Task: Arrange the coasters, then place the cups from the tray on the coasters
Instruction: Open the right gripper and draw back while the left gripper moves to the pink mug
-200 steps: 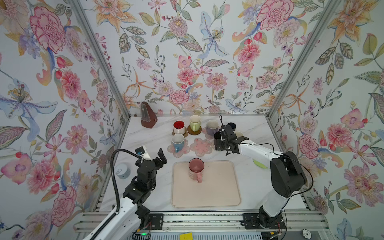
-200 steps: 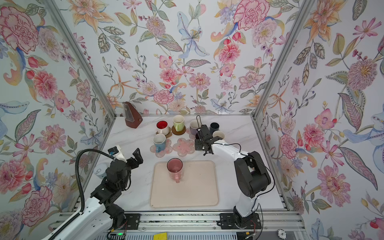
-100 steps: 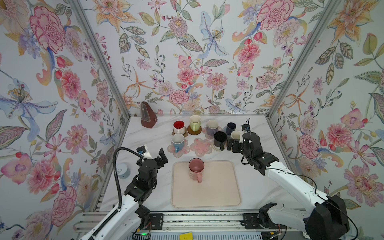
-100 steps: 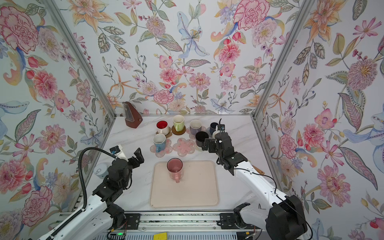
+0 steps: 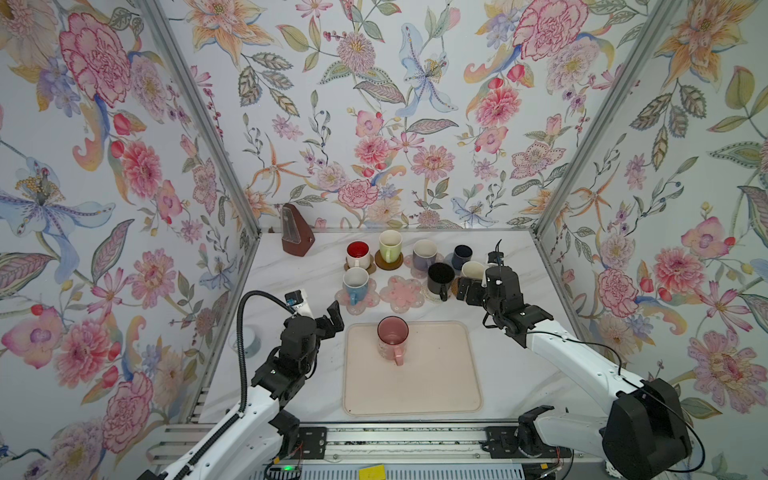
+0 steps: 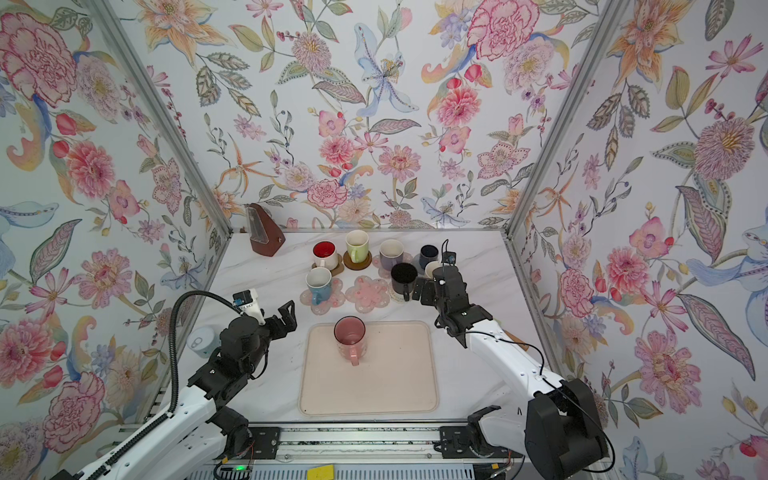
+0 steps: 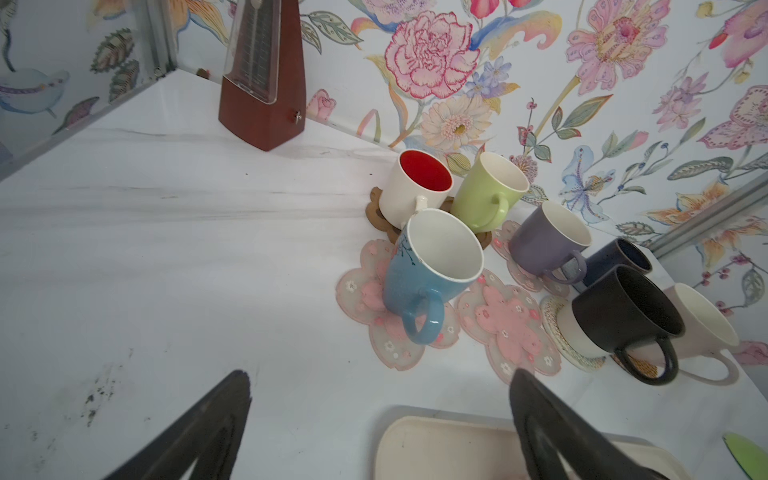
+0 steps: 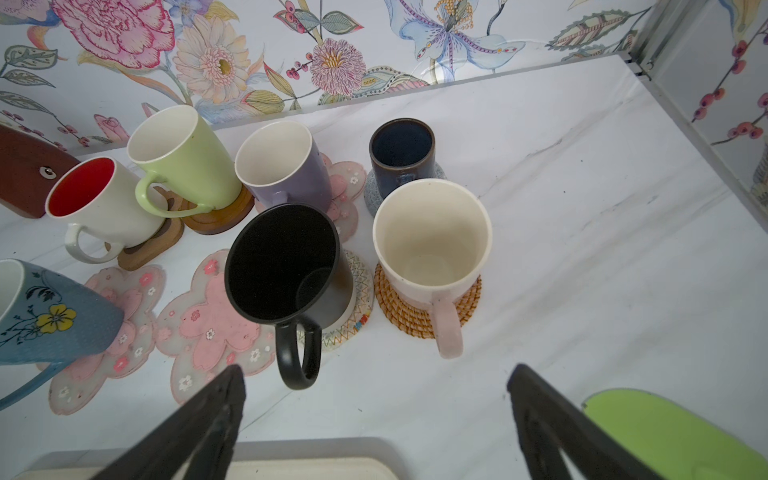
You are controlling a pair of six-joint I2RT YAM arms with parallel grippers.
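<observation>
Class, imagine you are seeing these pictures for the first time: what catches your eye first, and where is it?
The loud floral wallpaper on all three walls grabs the eye first. Next, seven colourful mugs crowd together on coasters at the back of the white marble table, with a brown metronome in the back left corner. One pink mug stands alone on the beige tray in front.

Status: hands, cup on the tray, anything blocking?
Left hand open, empty; right hand open, empty. Pink mug alone on tray. Pink flower coaster free between blue mug and black mug. Nothing in the way.
</observation>
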